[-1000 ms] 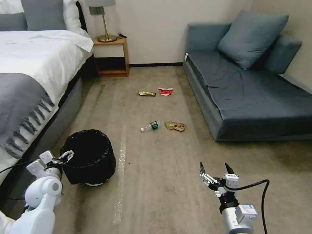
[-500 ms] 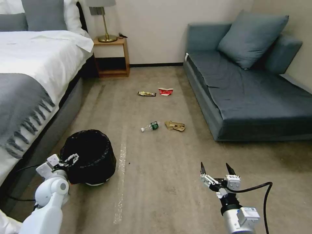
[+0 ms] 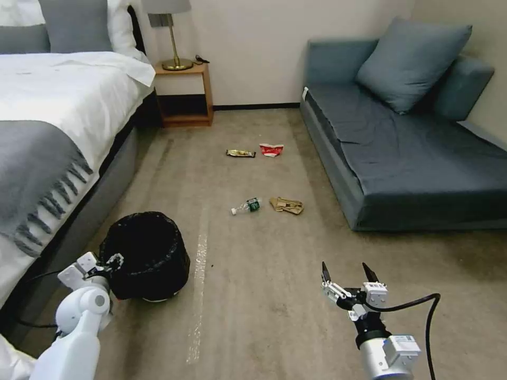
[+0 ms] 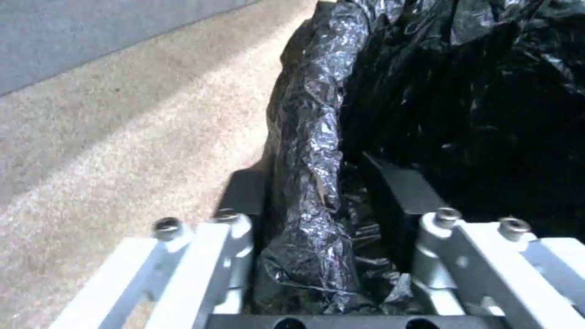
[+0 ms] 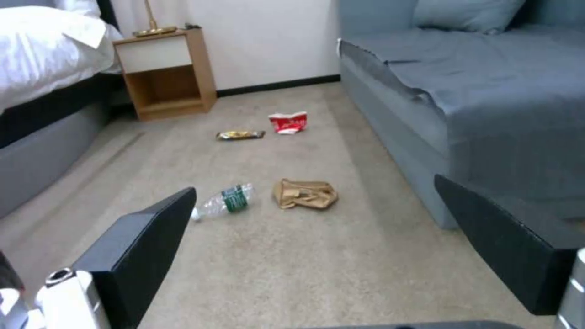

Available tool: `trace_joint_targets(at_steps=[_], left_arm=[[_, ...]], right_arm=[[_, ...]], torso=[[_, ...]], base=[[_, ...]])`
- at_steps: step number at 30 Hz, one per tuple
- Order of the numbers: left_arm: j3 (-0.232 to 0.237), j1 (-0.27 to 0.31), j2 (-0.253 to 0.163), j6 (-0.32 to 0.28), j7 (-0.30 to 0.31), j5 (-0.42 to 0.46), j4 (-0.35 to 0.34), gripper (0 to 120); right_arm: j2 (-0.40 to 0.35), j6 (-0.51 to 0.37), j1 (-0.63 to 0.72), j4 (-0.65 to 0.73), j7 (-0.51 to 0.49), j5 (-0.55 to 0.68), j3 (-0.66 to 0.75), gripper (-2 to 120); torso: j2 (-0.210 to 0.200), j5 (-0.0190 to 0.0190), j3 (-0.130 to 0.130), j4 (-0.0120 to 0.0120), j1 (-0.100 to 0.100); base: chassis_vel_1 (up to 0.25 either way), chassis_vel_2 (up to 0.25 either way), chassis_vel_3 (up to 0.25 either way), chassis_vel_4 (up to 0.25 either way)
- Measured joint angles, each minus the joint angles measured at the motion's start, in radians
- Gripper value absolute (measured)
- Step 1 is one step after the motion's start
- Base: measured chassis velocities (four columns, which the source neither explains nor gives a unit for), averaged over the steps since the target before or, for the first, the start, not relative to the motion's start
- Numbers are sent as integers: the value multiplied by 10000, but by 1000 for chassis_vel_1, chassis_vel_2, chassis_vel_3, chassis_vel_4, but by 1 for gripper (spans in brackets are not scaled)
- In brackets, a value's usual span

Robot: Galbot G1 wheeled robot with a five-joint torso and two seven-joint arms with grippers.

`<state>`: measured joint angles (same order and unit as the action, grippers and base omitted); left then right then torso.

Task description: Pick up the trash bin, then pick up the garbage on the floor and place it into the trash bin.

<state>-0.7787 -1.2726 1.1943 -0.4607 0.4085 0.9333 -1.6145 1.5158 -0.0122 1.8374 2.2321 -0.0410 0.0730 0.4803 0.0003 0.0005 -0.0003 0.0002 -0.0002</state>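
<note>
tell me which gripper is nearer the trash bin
Left. The left gripper is at the trash bin, its jaws straddling the bag-covered rim on the side nearest the robot. The right gripper hangs open over bare carpet, well off to the bin's right.

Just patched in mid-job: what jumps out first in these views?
The left gripper straddles the black-bagged rim of the trash bin beside the bed, one finger inside, one outside. Four litter pieces lie on the carpet ahead: bottle and tan paper nearer, wrapper and red carton farther. The right gripper hangs open above bare floor.
</note>
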Motion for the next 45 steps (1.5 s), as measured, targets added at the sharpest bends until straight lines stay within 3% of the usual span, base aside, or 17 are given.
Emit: trace_joint_targets(at_steps=[6, 9, 12, 13, 14, 16, 22, 25, 29, 30, 45], left_arm=[[-115, -224, -8, -5, -49, 78, -208, 19], [-222, -425, 7, 270, -171, 122, -403, 6], [-226, -437, 9, 313, -189, 123, -410, 6], [-265, -605, 38, 964, -550, 27, -474, 4], [-278, -710, 53, 1169, -681, -66, -571, 4], [-289, -744, 59, 1217, -707, -86, -612, 4], [-535, -1224, 95, 2089, -798, -756, -1231, 4], [-653, -1631, 145, 2585, -752, -1544, -1892, 4], [-671, -1859, 211, 2935, -678, -2322, -2192, 4], [-677, -2008, 271, 3445, -621, -3322, -2273, 4], [-651, -2494, 355, 4091, -581, -4450, -2276, 4]], right_arm=[[27, -41, 38, 117, 37, -2, -80, 100], [67, -39, 126, 171, 38, -24, -152, 100], [70, -39, 133, 175, 38, -27, -159, 100], [99, -39, 183, 186, 16, -40, -214, 100], [120, -42, 207, 189, -3, -40, -258, 100], [129, -46, 213, 191, -5, -41, -277, 100], [209, -56, 262, 178, -29, -220, -436, 100], [248, 9, 255, 51, -43, -283, -527, 100], [285, 202, 229, -71, 27, -365, -584, 100], [321, 450, 208, -186, 190, -412, -629, 100], [344, 1011, -119, -690, 917, -111, -631, 100]], torso=[[-1, -11, 2, -1, 1], [-3, -21, 5, -5, 2], [-3, -21, 5, -6, 2], [-5, -33, 7, -8, 3], [-5, -37, 8, -9, 3], [-5, -36, 9, -10, 3], [-6, -18, 6, -5, 3], [-5, -4, 3, -2, 3], [-5, -6, 3, -4, 3], [-5, -5, 3, -2, 3], [-4, -5, 3, -3, 3]], base=[[0, 0, 0, 0], [0, 0, 0, 0], [0, 0, 0, 0], [0, 0, 0, 0], [0, 0, 0, 0], [0, 0, 0, 0], [0, 0, 0, 0], [0, 0, 0, 0], [0, 0, 0, 0], [0, 0, 0, 0], [0, 0, 0, 0]])
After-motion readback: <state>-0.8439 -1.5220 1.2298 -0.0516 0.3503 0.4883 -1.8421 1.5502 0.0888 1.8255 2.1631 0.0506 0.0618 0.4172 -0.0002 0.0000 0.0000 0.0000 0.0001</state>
